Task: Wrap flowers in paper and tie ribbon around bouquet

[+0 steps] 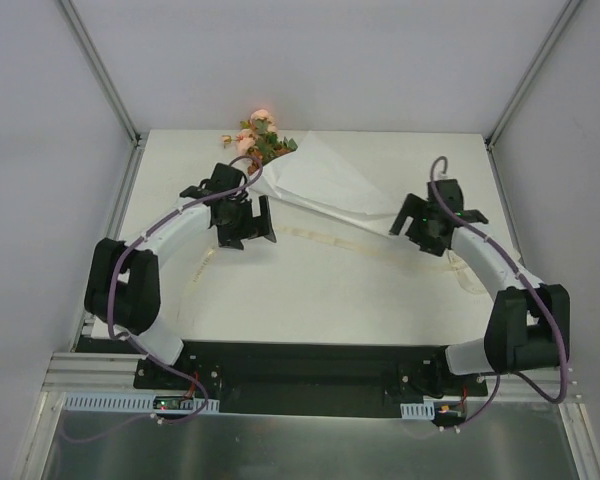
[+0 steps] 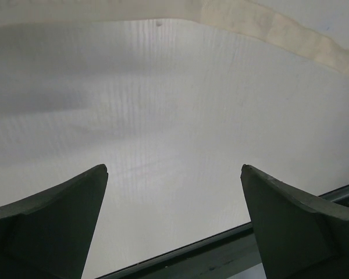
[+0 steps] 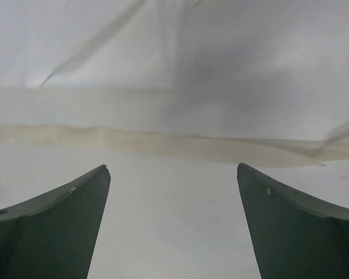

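The white bench (image 1: 310, 300) fills the middle of the overhead view, with both arms reaching in from its near edge. On its far half lies the paper (image 1: 325, 180), a white, creased sheet loosely folded into a wedge. Its broad end lies toward the far-left corner and its narrow end points toward the right arm. The left claw (image 1: 245, 222) hangs just beside the paper's near-left edge. In its wrist view the left claw (image 2: 174, 168) stands wide open over bare bench, with nothing between its fingers (image 2: 64, 224). The right claw (image 1: 425, 225) sits near the paper's right end. Seen from its own wrist, the right claw (image 3: 173, 167) is likewise spread wide and holds nothing. The ribbon (image 1: 325, 238) lies flat on the bench as a pale cream band running along the near side of the paper between the two claws, loose and untied. It crosses just ahead of the right fingertips (image 3: 163, 142), touching the paper's edge there. The flowers (image 1: 258, 135) rest at the far edge, at the paper's broad end, with pink and peach blooms and green leaves showing and their stems hidden.
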`<action>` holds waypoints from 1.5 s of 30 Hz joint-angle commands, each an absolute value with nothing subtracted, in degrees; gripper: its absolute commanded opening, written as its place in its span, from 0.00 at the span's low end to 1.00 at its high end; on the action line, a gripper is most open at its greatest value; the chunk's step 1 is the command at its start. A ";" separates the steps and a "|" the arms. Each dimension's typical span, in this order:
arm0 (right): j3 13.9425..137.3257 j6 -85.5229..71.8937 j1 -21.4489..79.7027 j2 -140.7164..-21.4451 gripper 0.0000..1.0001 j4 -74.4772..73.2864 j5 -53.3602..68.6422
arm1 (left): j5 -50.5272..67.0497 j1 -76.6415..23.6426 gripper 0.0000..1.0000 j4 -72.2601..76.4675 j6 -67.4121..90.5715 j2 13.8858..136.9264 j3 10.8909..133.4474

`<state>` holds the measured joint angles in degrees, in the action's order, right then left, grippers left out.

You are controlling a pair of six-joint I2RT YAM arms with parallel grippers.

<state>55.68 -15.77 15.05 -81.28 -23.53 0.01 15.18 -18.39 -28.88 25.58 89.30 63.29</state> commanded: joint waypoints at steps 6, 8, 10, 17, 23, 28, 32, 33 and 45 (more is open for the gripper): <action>58.00 -18.98 -8.52 -79.98 0.93 -33.66 -2.37 | 12.93 -15.03 0.99 -29.36 54.02 100.98 74.00; 59.23 -17.76 -9.40 -81.99 0.93 -35.24 -4.38 | 11.08 -14.33 0.99 -29.44 61.13 101.86 74.00; 60.73 -14.96 -10.37 -84.01 0.93 -35.85 -4.31 | 9.33 -13.80 0.99 -29.62 64.32 103.09 75.05; 60.29 -12.66 -11.78 -87.81 0.90 -34.19 -0.97 | 9.93 -10.55 0.99 -32.17 71.18 108.63 75.94; 58.28 -13.97 -11.69 -85.17 0.89 -33.05 -1.49 | 4.24 -10.20 0.83 -32.43 75.49 112.32 78.04; 56.87 -15.12 -11.60 -82.80 0.87 -32.78 -1.76 | 0.36 -10.11 0.64 -32.08 76.47 115.13 80.15; 57.04 -13.46 -11.51 -82.09 0.87 -34.71 -0.53 | -0.19 -8.89 0.55 -29.11 67.09 117.24 83.49; 56.69 -13.01 -11.51 -81.57 0.87 -34.98 -0.53 | 0.69 -8.44 0.48 -28.40 64.54 116.99 84.11; 49.04 -13.27 -11.95 -76.11 0.91 -34.80 6.14 | -5.52 -0.35 0.00 -29.95 45.80 93.03 66.12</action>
<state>50.04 -12.64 -11.44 -76.16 -32.95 2.39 -0.16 -0.78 -26.41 52.36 106.00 71.18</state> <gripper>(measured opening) 0.903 0.003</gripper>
